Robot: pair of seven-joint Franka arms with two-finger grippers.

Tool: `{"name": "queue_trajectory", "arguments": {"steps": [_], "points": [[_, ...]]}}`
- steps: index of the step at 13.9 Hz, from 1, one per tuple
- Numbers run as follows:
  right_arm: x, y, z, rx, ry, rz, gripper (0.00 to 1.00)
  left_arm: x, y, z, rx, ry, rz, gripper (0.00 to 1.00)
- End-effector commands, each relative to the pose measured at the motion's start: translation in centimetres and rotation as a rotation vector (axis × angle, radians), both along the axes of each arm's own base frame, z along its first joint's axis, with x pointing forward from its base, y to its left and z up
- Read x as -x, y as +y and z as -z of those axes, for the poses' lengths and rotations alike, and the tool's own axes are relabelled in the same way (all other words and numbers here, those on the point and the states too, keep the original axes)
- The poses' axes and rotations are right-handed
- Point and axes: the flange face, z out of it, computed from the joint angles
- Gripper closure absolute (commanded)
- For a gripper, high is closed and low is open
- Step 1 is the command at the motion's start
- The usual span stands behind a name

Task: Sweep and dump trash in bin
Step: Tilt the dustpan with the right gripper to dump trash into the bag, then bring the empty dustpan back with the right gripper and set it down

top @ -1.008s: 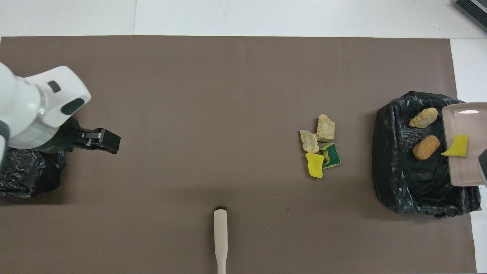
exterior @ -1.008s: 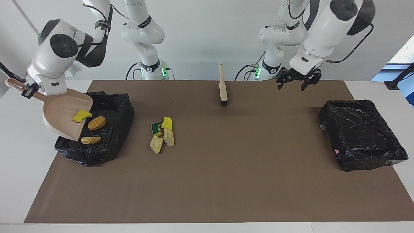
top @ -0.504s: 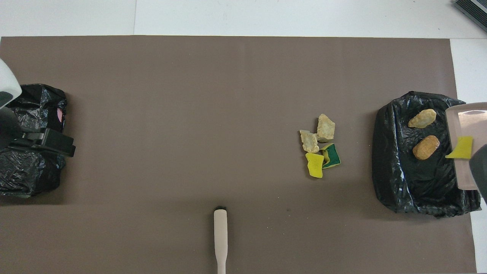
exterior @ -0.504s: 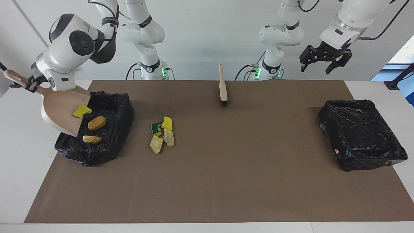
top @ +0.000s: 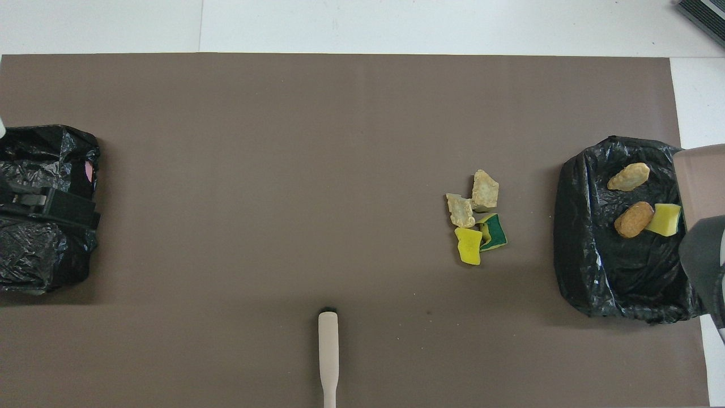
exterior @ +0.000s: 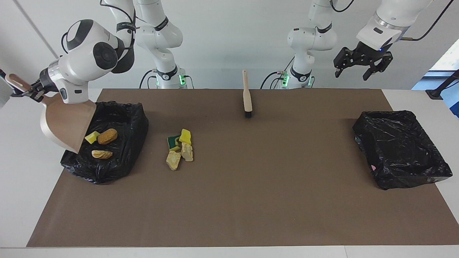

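Note:
My right gripper point(exterior: 27, 94) is shut on the handle of the beige dustpan point(exterior: 64, 122), which hangs steeply tilted with its lip at the edge of the black-lined bin point(exterior: 125, 118). In that bin point(top: 583, 238) lie a yellow sponge bit point(top: 664, 219), a brown lump point(top: 634, 219) and a pale beige chunk point(top: 628, 176). A small pile of trash point(exterior: 179, 148), yellow-green sponge bits and beige foam chunks, sits on the brown mat beside the bin. My left gripper point(exterior: 352, 70) hangs open and empty, high over the left arm's end of the table.
The beige-handled brush point(exterior: 247, 95) lies on the mat near the robots, midway between the arms. A second black-lined bin point(exterior: 401, 148) stands at the left arm's end. The brown mat point(top: 283, 170) covers most of the table.
The yellow sponge bit slid off the dustpan into the bin as the pan tipped steeper. My left gripper rose and drew back toward its own end of the table.

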Motion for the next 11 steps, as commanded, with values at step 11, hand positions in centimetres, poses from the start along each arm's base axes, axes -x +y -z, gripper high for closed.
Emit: {"name": "queue_trajectory", "arguments": {"steps": [11], "points": [[1.9, 13.0, -4.2, -0.454, -0.419, 0.491, 1.0, 0.0, 1.3, -0.6, -0.013, -0.016, -0.022, 0.0]]}}
